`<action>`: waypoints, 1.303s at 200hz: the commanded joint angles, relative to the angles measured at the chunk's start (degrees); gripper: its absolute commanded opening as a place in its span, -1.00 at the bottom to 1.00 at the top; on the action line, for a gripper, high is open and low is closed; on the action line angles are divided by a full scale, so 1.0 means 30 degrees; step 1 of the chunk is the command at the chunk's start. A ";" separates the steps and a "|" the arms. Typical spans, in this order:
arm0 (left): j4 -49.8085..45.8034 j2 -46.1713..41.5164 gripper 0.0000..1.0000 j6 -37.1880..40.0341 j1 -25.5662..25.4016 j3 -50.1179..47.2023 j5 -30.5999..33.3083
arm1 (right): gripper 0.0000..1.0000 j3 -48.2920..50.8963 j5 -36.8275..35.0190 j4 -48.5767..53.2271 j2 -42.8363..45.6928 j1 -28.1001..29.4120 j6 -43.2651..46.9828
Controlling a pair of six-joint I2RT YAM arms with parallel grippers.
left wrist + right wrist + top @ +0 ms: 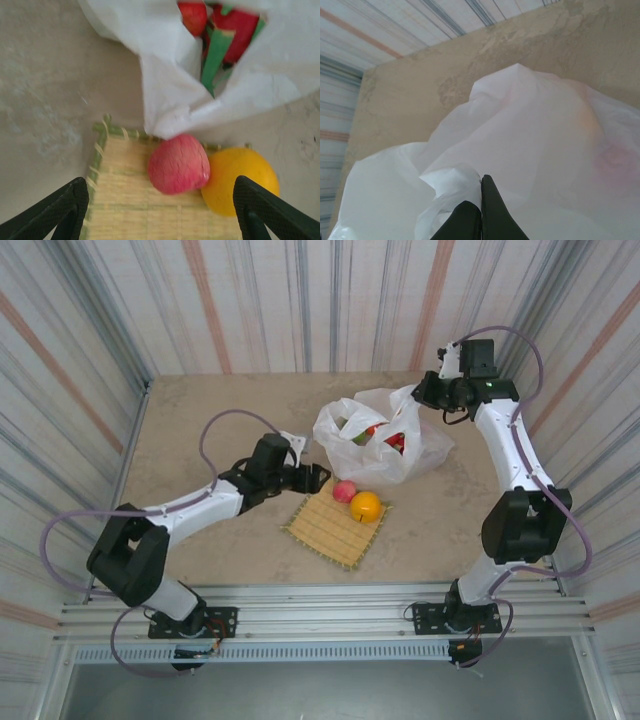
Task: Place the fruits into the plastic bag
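L gripper (160,184) spread by apple (178,163), orange (244,176) on mat (125,172) — R gripper (479,200) pinches bag (530,140), flap touching apple

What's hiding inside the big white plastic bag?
Through the mouth of the thin white crinkly plastic bag I see a red dragon fruit with green tips and a small red fruit. The bag's walls cover whatever lies deeper.

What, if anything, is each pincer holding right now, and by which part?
The right pincer is shut on the plastic bag, pinching a fold of its upper edge. The left pincer is open and holds nothing.
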State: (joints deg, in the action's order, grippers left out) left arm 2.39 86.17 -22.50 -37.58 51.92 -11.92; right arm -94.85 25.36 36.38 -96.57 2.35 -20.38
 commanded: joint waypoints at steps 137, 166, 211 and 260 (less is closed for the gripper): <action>0.1326 0.5338 0.57 -0.0123 -0.2077 0.2289 0.1193 | -1.00 -0.0023 0.0333 -0.0057 -0.0162 -0.0012 0.0436; 0.1487 0.5941 0.56 -0.0292 -0.2062 0.2731 0.0989 | -1.00 0.0063 0.0360 -0.0057 -0.0097 -0.0065 0.0467; 0.1200 0.6699 0.55 -0.0267 -0.2079 0.3473 0.1128 | -1.00 0.0239 0.0392 -0.0057 0.0006 -0.0131 0.0495; 0.0504 0.7497 0.52 0.0259 -0.2348 0.4280 0.1695 | -1.00 0.0331 0.0439 -0.0087 0.0015 -0.0138 0.0495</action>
State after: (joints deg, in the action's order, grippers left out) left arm 5.91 107.13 -22.70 -43.94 62.96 -8.84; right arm -94.37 25.58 35.99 -97.08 2.24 -20.34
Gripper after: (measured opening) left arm 0.765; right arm 0.045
